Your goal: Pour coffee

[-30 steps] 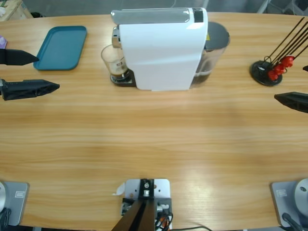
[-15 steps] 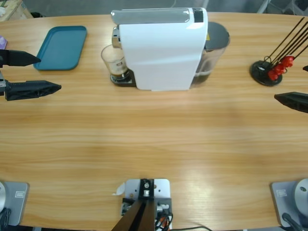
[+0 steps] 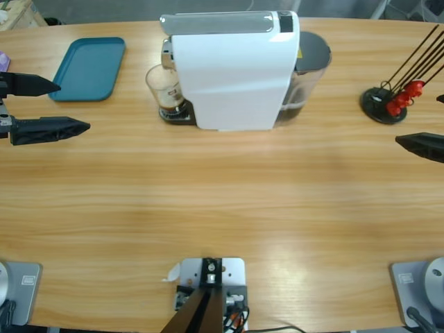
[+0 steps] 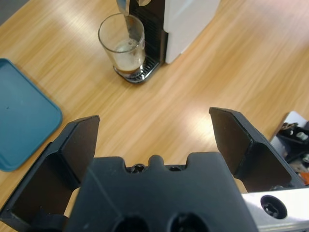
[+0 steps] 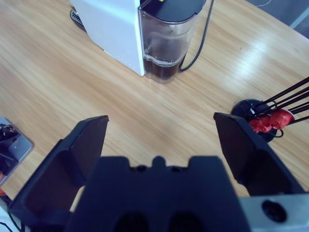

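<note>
A clear glass (image 3: 165,89) stands on the drip grate under the spout of the white coffee machine (image 3: 232,69). The coffee (image 4: 127,69) is a thin dark layer at the glass's bottom with pale foam above it. My left gripper (image 3: 73,106) hovers open at the table's left edge, well to the left of the glass (image 4: 122,43), with nothing between its jaws. In its wrist view the left gripper (image 4: 154,123) points toward the glass. At the right edge my right gripper (image 3: 418,119) is open and empty, and in its wrist view the right gripper (image 5: 161,121) faces the machine's water tank (image 5: 166,43).
A teal tray (image 3: 88,68) lies at the back left, just beyond the left gripper. A black stand with black rods (image 3: 387,104) and red pieces low down near its base sits at the back right, near the right gripper. A black cable (image 5: 200,36) runs from behind the machine.
The left gripper has crept slightly to the right, toward the machine. The right gripper and the glass have stayed put.
</note>
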Controlling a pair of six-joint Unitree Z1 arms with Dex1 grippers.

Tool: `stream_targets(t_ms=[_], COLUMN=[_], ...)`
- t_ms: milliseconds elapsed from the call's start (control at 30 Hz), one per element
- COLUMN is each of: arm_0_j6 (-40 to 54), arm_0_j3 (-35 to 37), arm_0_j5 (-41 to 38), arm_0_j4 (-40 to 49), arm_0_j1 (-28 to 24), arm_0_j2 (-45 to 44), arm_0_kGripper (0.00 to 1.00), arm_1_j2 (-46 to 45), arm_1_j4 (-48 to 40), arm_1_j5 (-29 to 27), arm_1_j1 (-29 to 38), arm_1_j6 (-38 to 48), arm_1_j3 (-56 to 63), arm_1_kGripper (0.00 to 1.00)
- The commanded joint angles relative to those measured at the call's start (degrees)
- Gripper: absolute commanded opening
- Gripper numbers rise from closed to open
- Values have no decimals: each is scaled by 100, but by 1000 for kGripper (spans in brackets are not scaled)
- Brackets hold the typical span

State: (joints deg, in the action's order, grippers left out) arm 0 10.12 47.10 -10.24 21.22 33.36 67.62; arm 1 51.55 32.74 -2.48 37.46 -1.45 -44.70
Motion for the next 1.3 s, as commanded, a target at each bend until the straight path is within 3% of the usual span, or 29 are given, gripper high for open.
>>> stream_targets(t_ms=[33,300,567,800,1300], arm_0_j6=[175,219,1034,1578,1730], arm_0_j3=[5,-50,-683,-939,-939], arm_0_j5=[-22,73,-4,-897,-1426], arm_0_j4=[-308,-1393,-2133,-3198,-4812], arm_0_j1=[-78,-191,-379,-516,-667], arm_0_j2=[471,1580,1615,2234,3553], arm_0_kGripper=[1000,1000,1000,992,996], arm_1_j2=[-49,52,178,320,567], arm_1_j4=[4,-3,1,6,-57], arm_1_j5=[98,116,123,158,300], arm_1_j1=[60,60,60,60,60], arm_1_j6=[-57,-57,-57,-57,-83], arm_1_j3=[164,148,123,76,67], arm_1_kGripper=[987,987,987,987,987])
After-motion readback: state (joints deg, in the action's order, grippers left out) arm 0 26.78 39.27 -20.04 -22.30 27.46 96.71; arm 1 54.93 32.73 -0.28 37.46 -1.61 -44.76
